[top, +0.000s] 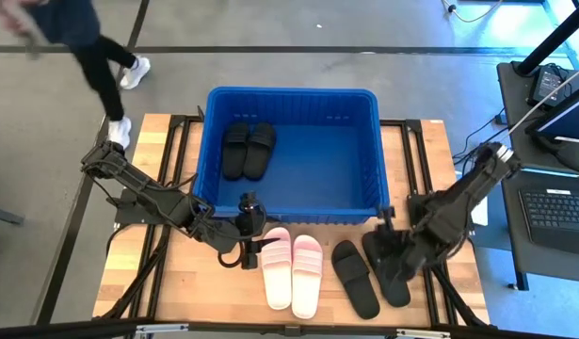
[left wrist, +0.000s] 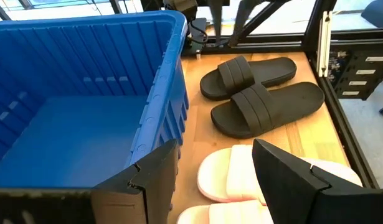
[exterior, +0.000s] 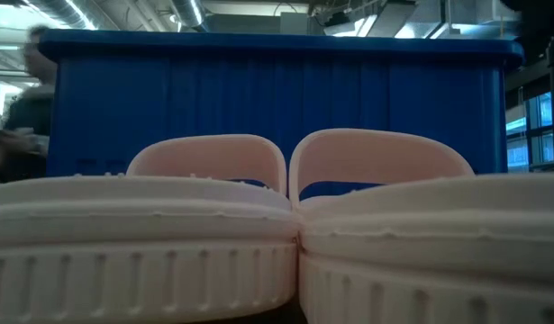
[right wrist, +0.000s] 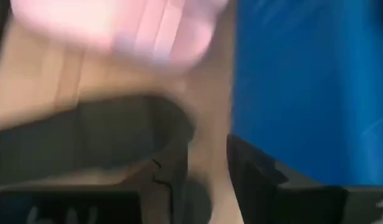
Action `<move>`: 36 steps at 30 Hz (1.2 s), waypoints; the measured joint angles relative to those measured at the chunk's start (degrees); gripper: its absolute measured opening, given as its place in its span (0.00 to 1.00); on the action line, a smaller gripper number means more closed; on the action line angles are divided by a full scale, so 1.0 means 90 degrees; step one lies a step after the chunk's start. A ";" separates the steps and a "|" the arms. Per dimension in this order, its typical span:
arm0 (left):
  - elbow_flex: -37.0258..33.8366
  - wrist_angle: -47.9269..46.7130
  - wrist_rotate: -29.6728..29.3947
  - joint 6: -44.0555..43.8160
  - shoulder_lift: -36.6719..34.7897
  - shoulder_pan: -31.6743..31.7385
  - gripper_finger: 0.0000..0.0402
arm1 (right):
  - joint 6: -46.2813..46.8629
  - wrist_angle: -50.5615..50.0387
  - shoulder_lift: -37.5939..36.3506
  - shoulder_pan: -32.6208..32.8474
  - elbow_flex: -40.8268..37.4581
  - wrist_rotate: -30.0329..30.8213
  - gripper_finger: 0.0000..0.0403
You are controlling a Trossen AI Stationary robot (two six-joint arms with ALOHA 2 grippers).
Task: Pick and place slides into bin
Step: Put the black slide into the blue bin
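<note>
The blue bin (top: 291, 151) sits at the far middle of the wooden table (top: 157, 282), its rolled rim nearly touching the table's far edge, with bare wood strips left on either side. Inside it, against the left wall, two black slides (top: 249, 149) lie side by side; the rest of the smooth plastic floor is open. In front of the bin's near wall lie the pink-white slides (top: 292, 269) as a touching pair, and just right of them the other black slides (top: 369, 271), angled slightly apart.

The left gripper (top: 251, 247) hovers at the pale pair's left edge, close to the bin's near wall, its fingers (left wrist: 291, 171) half open and holding nothing. The right gripper (top: 394, 247) is over the far end of the rightmost black slide; its fingers stand partly apart, but I cannot tell whether they grasp anything (its wrist view is smeared).

From table level the pale slides show ribbed foam sides and arched straps. A person (top: 91, 56) walks beyond the table's far left corner.
</note>
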 joint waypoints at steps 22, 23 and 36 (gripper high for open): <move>0.0000 -0.0014 -0.0002 0.0289 0.0000 0.0009 0.50 | 0.1202 -0.0917 0.2087 0.0738 0.0379 -0.1642 0.67; 0.0000 -0.0014 -0.0001 0.0287 0.0000 0.0010 0.50 | 0.1183 -0.0910 0.2174 0.0763 0.0336 -0.1645 0.69; 0.0000 -0.0012 -0.0001 0.0279 0.0000 0.0012 0.50 | 0.1526 -0.0552 0.3162 0.0863 -0.0036 -0.1320 0.64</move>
